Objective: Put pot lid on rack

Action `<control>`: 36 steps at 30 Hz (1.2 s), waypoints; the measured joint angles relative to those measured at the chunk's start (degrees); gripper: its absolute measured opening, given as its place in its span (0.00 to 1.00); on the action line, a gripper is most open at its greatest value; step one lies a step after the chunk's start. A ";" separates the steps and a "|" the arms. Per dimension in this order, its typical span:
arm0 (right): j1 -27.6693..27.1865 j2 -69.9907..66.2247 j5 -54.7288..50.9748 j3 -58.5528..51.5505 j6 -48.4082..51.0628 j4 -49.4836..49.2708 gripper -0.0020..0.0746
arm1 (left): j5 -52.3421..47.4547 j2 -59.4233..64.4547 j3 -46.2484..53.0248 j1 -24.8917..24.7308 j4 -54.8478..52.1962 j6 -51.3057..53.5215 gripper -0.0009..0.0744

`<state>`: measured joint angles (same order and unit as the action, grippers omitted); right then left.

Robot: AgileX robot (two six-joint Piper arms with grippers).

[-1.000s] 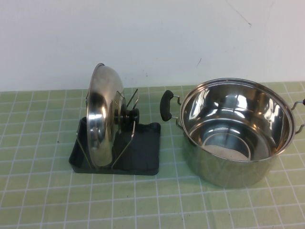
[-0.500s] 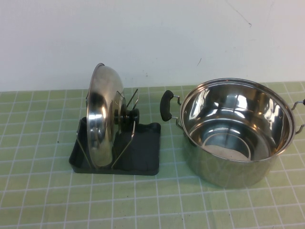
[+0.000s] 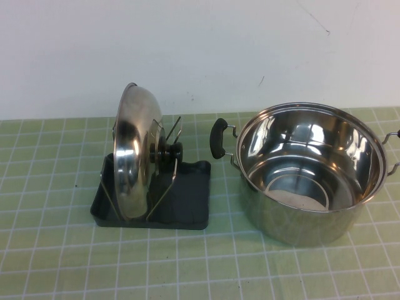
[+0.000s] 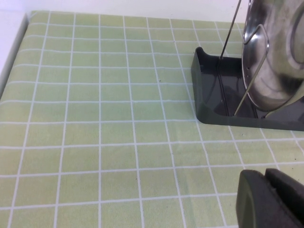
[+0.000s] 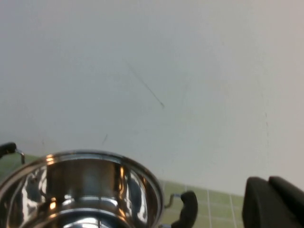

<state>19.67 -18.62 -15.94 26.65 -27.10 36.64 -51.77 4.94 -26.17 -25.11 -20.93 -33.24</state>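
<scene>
The pot lid (image 3: 133, 153) stands on its edge in the rack (image 3: 187, 200), held between the thin wire prongs (image 3: 164, 187), so that spot is blocked. The big pot (image 3: 309, 172) blocks the right side, and its black handle (image 3: 218, 139) sticks out toward the rack (only a thin gap there). The green counter (image 3: 56, 250) is open in front and to the left. The left gripper (image 4: 270, 199) is low near the rack's end. The right gripper (image 5: 273, 202) is up by the pot.

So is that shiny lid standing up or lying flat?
Standing on edge: the pot lid leans between the wire prongs of the rack, knob facing the pot.
</scene>
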 joint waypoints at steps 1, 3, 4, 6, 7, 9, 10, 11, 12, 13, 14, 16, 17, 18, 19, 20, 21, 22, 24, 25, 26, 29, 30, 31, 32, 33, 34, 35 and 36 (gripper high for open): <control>0.00 0.00 -1.04 -0.54 0.01 0.00 0.02 | 0.00 0.00 0.00 0.00 0.00 0.00 0.01; 0.00 0.00 -2.00 -1.77 0.43 0.14 0.02 | 0.00 0.00 0.00 0.00 0.00 0.00 0.01; 0.00 0.00 -2.20 -2.37 1.22 0.44 0.02 | 0.00 0.00 0.00 0.00 0.00 0.00 0.01; 0.00 0.00 -2.20 -2.95 2.35 0.92 0.02 | 0.00 0.00 0.00 0.00 0.00 0.00 0.01; 0.00 0.00 -2.20 -3.09 2.75 1.05 0.02 | 0.00 0.00 0.00 0.00 0.00 0.00 0.01; 0.00 0.00 -1.97 -3.09 3.13 1.33 0.02 | 0.00 0.00 0.00 0.00 0.00 0.00 0.01; 0.00 0.00 -1.81 -3.09 3.12 1.41 0.02 | 0.00 0.00 0.09 0.00 0.00 0.00 0.01; 0.00 0.00 -1.73 -3.09 3.29 1.51 0.02 | 0.00 0.00 0.09 0.00 0.00 0.00 0.01; 0.00 0.00 -1.73 -3.09 3.46 1.55 0.02 | 0.00 0.00 0.09 0.00 0.00 0.00 0.01; 0.00 0.00 -1.57 -3.09 3.70 1.54 0.02 | 0.00 0.00 0.09 0.00 0.00 0.00 0.01; 0.00 0.00 -1.59 -3.09 4.04 1.54 0.02 | 0.00 0.00 0.09 0.00 0.00 0.00 0.01; 0.00 0.00 -0.59 -3.50 5.19 1.74 0.02 | 0.00 0.00 0.09 0.00 0.00 0.00 0.01; 0.00 0.00 0.32 -3.99 5.90 1.54 0.02 | 0.00 0.00 0.09 0.00 0.00 0.00 0.01; 0.00 0.00 0.79 -4.45 6.79 0.51 0.02 | 0.00 0.00 0.09 0.00 0.00 0.00 0.01; 0.00 -0.10 1.11 -5.00 9.10 -2.49 0.02 | 0.00 0.00 0.09 0.00 0.00 0.00 0.01; 0.00 -0.23 1.21 -5.63 13.28 -7.26 0.02 | 0.00 0.00 0.09 0.00 0.00 0.00 0.01; 0.00 -0.50 1.21 -6.40 17.82 -11.82 0.02 | 0.00 0.00 0.09 0.00 0.00 0.00 0.01; -0.24 -0.58 1.21 -7.32 24.14 -17.66 0.02 | 0.00 0.00 0.09 0.00 0.00 0.00 0.01; -1.43 -0.56 2.11 -9.18 34.88 -28.21 0.02 | 0.00 0.00 0.09 0.00 0.00 0.00 0.01; -2.45 -0.56 3.18 -10.24 39.92 -32.62 0.02 | 0.00 0.00 0.09 0.00 0.00 0.00 0.01; -3.57 -0.15 4.57 -11.35 44.22 -36.31 0.02 | 0.00 0.00 0.09 0.00 0.00 0.00 0.01; -7.02 3.41 7.09 -14.51 51.43 -42.57 0.02 | 0.00 0.00 0.09 0.00 0.00 0.00 0.01; -7.78 4.42 7.33 -15.24 51.73 -43.08 0.02 | 0.00 0.00 0.09 0.00 0.00 0.00 0.01; -9.19 6.22 7.67 -16.21 51.85 -43.30 0.02 | 0.00 0.00 0.09 0.00 0.00 0.00 0.01; -10.75 8.07 7.95 -17.28 51.73 -43.30 0.02 | 0.00 0.00 0.09 0.00 0.00 0.00 0.01; -12.44 9.95 7.95 -18.22 51.15 -43.30 0.02 | 0.00 0.00 0.09 0.00 0.00 0.00 0.01; -14.18 11.81 7.82 -19.67 49.70 -43.30 0.02 | 0.00 0.00 0.09 0.00 0.00 0.00 0.01; -15.87 13.59 7.50 -20.64 48.67 -43.30 0.02 | 0.00 0.00 0.09 0.00 0.00 0.00 0.01; -17.13 15.00 7.20 -21.66 47.23 -43.20 0.02 | 0.00 0.00 0.09 0.00 0.00 0.00 0.01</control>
<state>2.54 -3.62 -8.74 4.99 20.13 -6.55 -51.77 4.94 -26.08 -25.11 -20.93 -33.24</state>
